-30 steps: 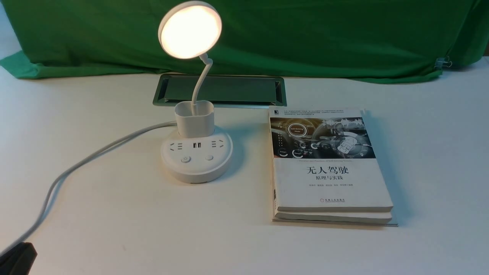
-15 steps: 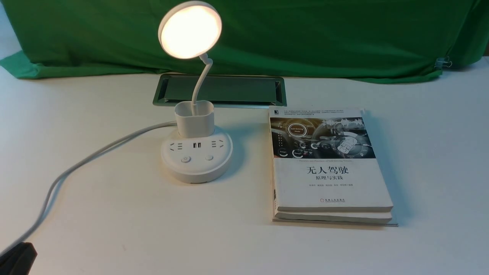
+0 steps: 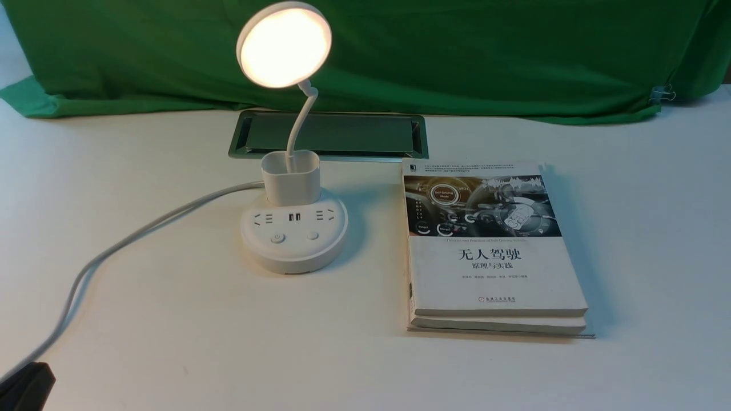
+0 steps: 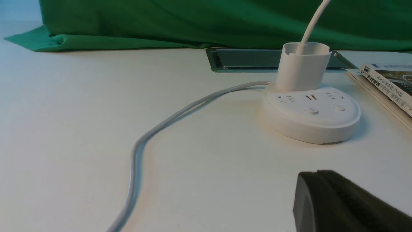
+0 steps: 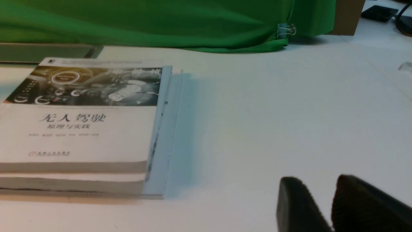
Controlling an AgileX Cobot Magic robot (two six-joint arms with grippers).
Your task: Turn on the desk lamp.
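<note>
The desk lamp (image 3: 294,240) stands left of the table's centre, and its round disc head (image 3: 284,44) glows warm white. A thin neck rises from the cup holder (image 3: 290,177) on the round base, which carries sockets and two buttons (image 3: 277,238). The lamp's base (image 4: 310,119) also shows in the left wrist view, some way beyond my left gripper (image 4: 317,173), whose jaws are pressed together on nothing. Only a dark tip of the left gripper (image 3: 25,385) shows at the front view's near left corner. My right gripper (image 5: 318,179) hovers over bare table right of the books, slightly open and empty.
The lamp's white cord (image 3: 143,228) trails from the base toward the near left edge. Two stacked books (image 3: 491,251) lie right of the lamp. A metal-rimmed recess (image 3: 331,134) sits behind the lamp, and a green cloth (image 3: 457,51) covers the back.
</note>
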